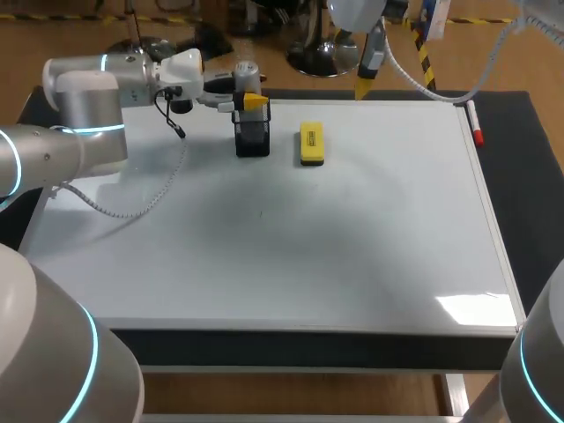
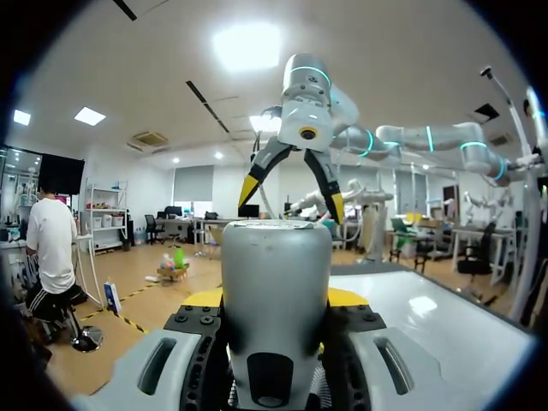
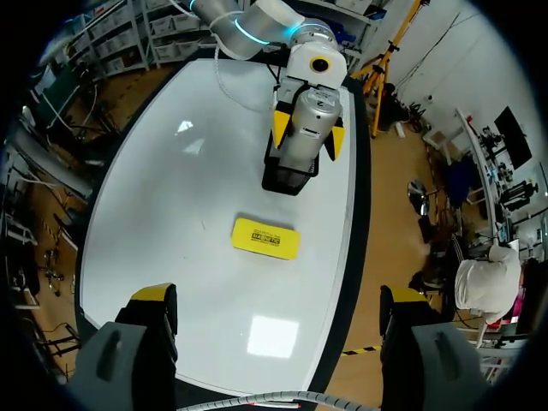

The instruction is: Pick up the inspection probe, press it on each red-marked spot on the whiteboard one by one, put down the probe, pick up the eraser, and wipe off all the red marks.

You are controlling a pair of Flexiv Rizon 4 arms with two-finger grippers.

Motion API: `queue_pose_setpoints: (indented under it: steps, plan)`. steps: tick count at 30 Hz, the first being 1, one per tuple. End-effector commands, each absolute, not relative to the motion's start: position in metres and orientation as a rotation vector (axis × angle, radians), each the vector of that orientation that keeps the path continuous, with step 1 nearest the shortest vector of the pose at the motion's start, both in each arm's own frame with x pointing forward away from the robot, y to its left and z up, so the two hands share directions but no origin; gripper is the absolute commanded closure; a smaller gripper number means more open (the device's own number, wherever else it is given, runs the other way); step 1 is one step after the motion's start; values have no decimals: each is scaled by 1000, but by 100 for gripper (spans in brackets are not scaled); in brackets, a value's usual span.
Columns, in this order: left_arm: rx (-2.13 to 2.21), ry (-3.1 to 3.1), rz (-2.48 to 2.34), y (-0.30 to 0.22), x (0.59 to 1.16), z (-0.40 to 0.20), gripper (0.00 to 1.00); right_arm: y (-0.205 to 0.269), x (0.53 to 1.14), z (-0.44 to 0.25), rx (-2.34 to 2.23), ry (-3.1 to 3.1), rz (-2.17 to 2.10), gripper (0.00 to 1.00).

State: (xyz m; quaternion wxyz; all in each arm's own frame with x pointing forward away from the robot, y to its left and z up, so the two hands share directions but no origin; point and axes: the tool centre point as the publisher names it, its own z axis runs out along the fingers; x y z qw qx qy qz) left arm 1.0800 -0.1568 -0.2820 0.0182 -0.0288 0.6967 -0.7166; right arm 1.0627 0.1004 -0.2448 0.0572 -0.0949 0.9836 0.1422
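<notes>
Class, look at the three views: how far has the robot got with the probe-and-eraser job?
Done: nothing sure; no red marks show on the whiteboard. In hand: the left gripper is shut on the probe at the black holder. Left: the eraser lies ungripped on the board; the right gripper hangs open above.

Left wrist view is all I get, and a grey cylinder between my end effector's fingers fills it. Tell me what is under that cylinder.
Observer: That is the probe. In the head view it is right over a black holder near the whiteboard's far edge.
Operator: Now find the eraser.
Observer: The yellow eraser lies flat on the board beside the holder, on the right arm's side and apart from it.
Operator: Check the board for red marks.
Observer: None show in the head view. The only red is on the tip of a marker lying along the board's right rim.
</notes>
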Motion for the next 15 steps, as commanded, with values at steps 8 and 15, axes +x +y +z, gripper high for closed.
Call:
queue_pose_setpoints:
  steps: [8, 15]
  plan:
    - [-85, 2179, -2235, -158, 1076, -282, 0, 100, 1064, -244, -290, 2986, 425, 0]
    - [-62, 2164, -2234, -150, 1069, -273, 0, 100, 1064, -244, -290, 2986, 425, 0]
